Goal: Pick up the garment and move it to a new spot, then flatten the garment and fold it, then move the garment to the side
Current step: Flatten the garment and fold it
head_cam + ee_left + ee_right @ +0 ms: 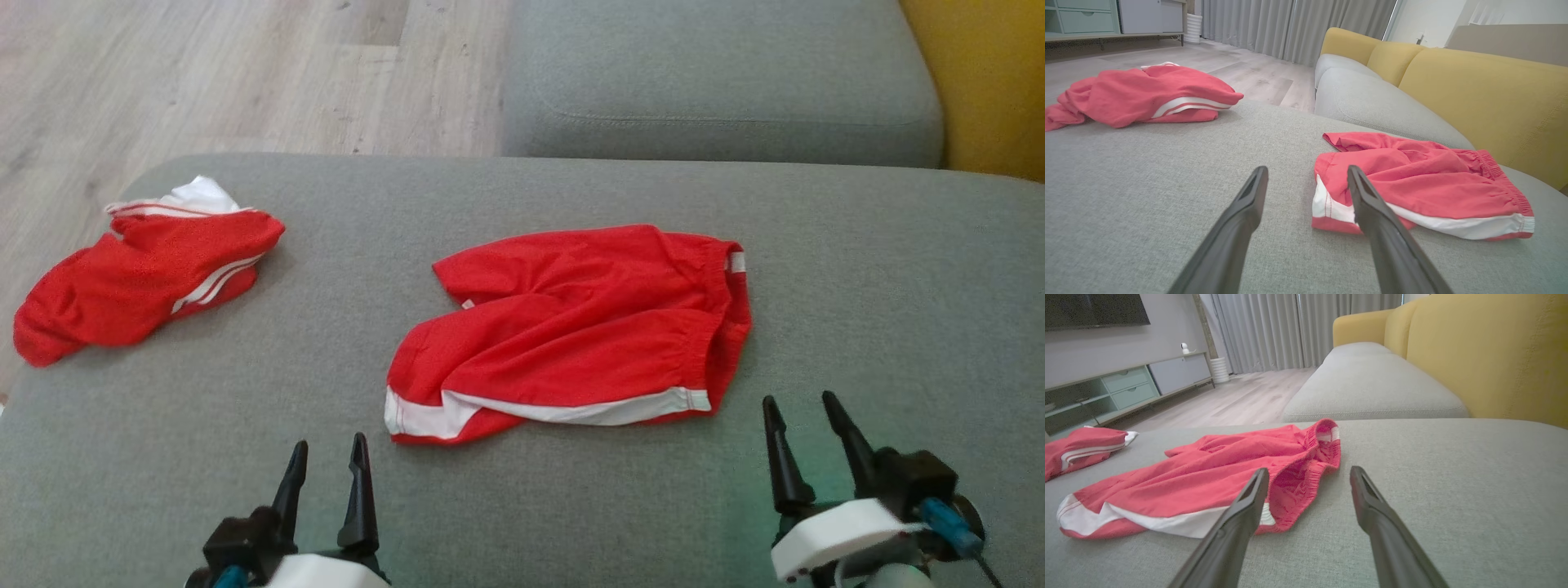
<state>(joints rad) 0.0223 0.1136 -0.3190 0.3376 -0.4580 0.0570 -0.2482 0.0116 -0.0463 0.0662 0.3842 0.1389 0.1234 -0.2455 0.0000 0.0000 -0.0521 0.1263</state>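
Red shorts with a white side stripe (571,327) lie spread and slightly rumpled in the middle of the grey sofa seat (522,506), waistband to the right. The left wrist view has the shorts (1412,183) to the right of my fingers; the right wrist view has the shorts (1208,473) to the left, waistband opening towards me. My left gripper (326,453) stands open just in front of the shorts' lower left hem. My right gripper (802,407) stands open to the right of the waistband corner. Neither touches the cloth.
A second red garment with white stripes (139,273) lies bunched at the seat's far left edge. Beyond it is wooden floor (245,73). Another grey seat cushion (718,82) and the yellow backrest (988,82) stand at the far right.
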